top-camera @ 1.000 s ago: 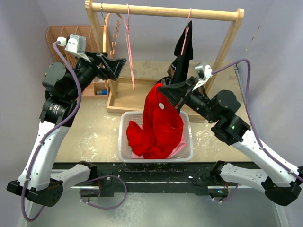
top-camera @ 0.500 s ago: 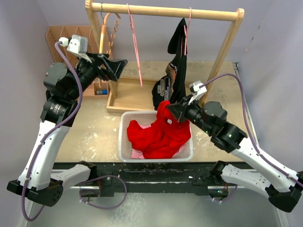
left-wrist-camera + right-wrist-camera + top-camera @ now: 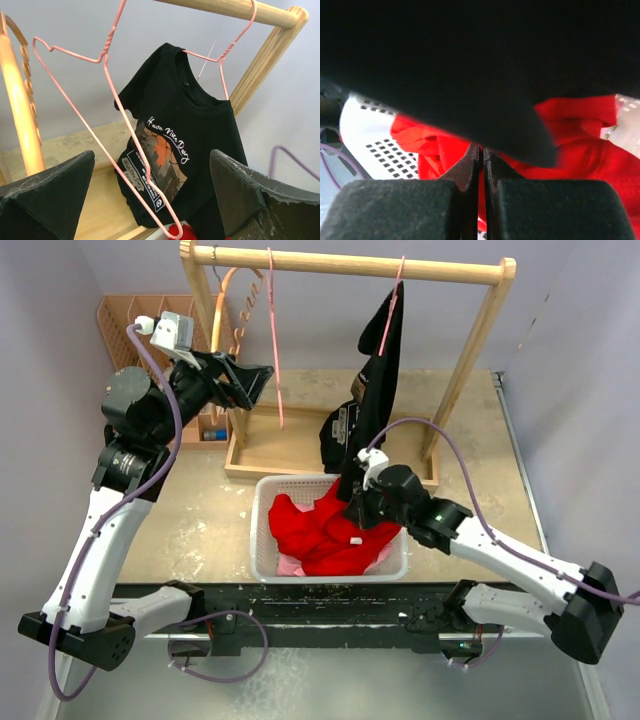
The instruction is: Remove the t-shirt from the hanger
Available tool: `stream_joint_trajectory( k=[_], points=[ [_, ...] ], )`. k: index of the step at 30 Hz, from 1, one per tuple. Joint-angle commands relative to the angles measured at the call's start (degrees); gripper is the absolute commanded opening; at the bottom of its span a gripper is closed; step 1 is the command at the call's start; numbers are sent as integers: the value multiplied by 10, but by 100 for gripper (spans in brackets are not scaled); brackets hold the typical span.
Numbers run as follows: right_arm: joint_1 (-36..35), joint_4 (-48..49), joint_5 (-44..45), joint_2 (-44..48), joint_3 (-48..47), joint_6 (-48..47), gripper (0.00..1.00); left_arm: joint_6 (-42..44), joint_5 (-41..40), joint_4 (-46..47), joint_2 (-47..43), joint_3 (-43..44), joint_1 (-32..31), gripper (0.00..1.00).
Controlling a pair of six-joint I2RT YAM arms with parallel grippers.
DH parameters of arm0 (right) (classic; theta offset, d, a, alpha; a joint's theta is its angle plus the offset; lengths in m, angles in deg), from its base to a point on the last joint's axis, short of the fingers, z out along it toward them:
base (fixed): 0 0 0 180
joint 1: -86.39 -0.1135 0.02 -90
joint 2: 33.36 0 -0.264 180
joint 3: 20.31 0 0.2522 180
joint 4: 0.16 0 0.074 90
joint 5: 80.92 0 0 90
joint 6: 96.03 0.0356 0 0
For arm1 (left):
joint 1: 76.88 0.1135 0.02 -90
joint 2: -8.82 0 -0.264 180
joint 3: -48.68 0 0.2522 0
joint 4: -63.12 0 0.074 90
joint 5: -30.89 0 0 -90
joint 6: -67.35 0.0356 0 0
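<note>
Release into the white basket [image 3: 260,535] is called for: red t-shirt [image 3: 320,532] is pinched by right gripper's [image 3: 352,508] closed jaws; left gripper's [image 3: 255,380] are held wide, empty.

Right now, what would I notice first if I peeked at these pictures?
The bright red t-shirt heaped in the white basket at the front jumps out first. Behind it, a black t-shirt hangs on a pink hanger from the wooden rail.
</note>
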Motion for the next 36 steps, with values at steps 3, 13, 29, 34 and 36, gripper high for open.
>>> stream_joint_trajectory(
  k=[3,13,29,34,36],
  points=[
    [-3,33,-42,-71,8,6,0,2,2,28,-6,2,1,99],
    [-5,59,-3,-199,16,-1,3,8,10,24,13,23,1,99],
    [-6,-3,79,-161,-11,-31,52,27,103,33,101,174,0,99],
    [-6,-61,109,-100,-44,-49,73,62,118,-4,159,250,-31,99],
    [-6,-81,123,-81,-55,-52,78,85,104,-22,181,284,-59,99]
  ],
)
